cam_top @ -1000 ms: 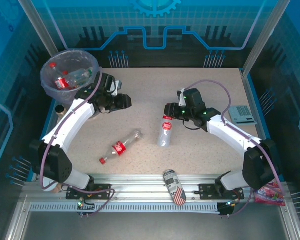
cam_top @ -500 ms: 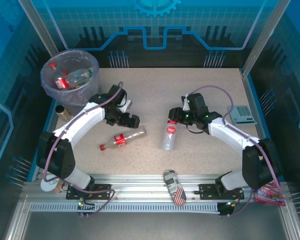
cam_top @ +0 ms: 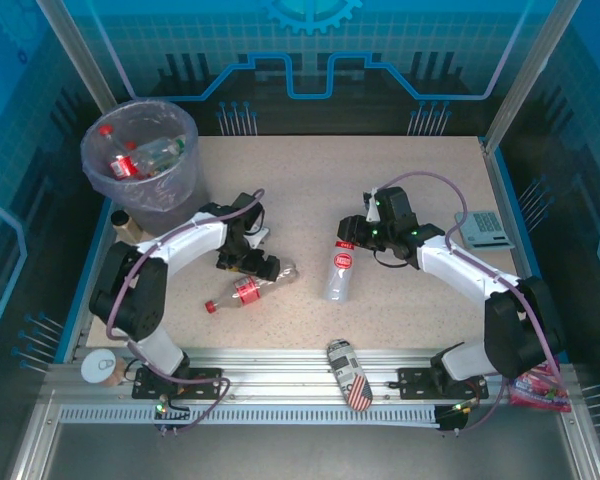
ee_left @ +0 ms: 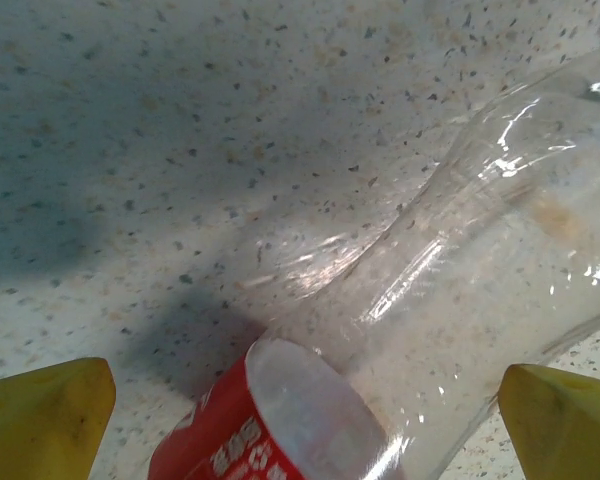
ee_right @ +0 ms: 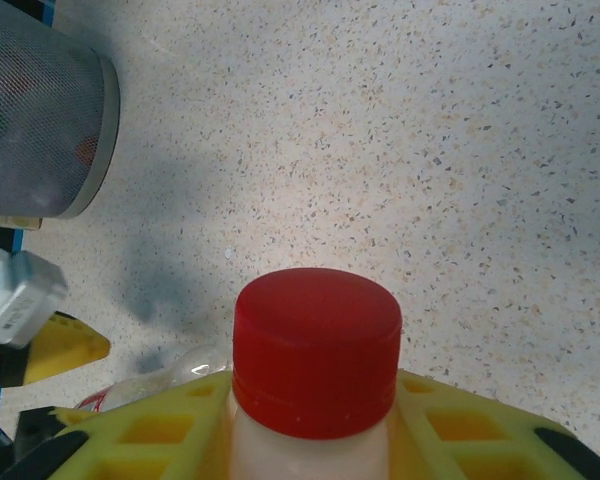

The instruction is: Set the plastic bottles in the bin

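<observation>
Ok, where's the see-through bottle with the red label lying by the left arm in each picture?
Top view: the clear plastic red-labelled bottle lies left of centre.
Left wrist: bottle at lower right, close up.
Right wrist: probably the clear bit, low left.
Shared landmark: speckled table.

Lying bottle [ee_left: 450, 300] cut off at left wrist view's bottom edge; bin [ee_right: 35, 110] cropped at right wrist view's left.

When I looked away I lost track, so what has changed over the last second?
The left hand swung from beside the bin down to the lying bottle. It opened and now straddles the bottle's clear end. That bottle turned slightly. The right hand, shut on the second bottle at its cap, shifted a little rightward with it. The bin and the can stayed put.
</observation>
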{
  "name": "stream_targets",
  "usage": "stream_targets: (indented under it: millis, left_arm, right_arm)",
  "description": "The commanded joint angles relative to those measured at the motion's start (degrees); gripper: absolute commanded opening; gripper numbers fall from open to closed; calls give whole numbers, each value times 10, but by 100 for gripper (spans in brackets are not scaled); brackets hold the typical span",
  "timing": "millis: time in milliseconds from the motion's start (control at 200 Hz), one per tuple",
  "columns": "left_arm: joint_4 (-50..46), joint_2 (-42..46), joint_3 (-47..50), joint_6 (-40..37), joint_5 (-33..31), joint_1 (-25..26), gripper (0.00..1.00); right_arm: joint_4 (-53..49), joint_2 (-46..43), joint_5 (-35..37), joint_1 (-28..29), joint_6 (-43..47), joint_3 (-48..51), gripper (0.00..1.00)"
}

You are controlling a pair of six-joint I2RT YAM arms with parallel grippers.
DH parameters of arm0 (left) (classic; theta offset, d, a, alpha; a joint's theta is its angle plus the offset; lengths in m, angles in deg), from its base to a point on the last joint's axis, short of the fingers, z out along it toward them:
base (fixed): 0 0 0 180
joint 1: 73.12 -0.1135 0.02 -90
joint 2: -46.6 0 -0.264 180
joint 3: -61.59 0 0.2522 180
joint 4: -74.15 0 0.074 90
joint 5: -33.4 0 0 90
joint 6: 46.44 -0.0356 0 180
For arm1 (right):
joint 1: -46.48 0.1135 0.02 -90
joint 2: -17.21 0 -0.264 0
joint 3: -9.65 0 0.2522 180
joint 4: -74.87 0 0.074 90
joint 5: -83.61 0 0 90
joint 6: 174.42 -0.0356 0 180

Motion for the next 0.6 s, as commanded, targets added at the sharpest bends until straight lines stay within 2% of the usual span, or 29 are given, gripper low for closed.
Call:
stream_targets:
  millis: [0,260,410,510,595]
  left_arm:
    - [15,-33,1,4,-48,3,99]
    - [20,-67,-10,23,-44,18,99]
    - [35,-33,-1,35,-21,20,99]
    - [49,-5,1,42,15,21,99]
    - [34,-1,-1,36,-1,26,99]
  right_arm:
    - [9,-21,2,-11,3,15,39]
    - [14,-16,4,-16,6,36,39]
    - [17,-12,3,-19,8,38,39]
    - [20,-7,1,-21,8,37,39]
    - [21,-6,-1,-21,9,36,39]
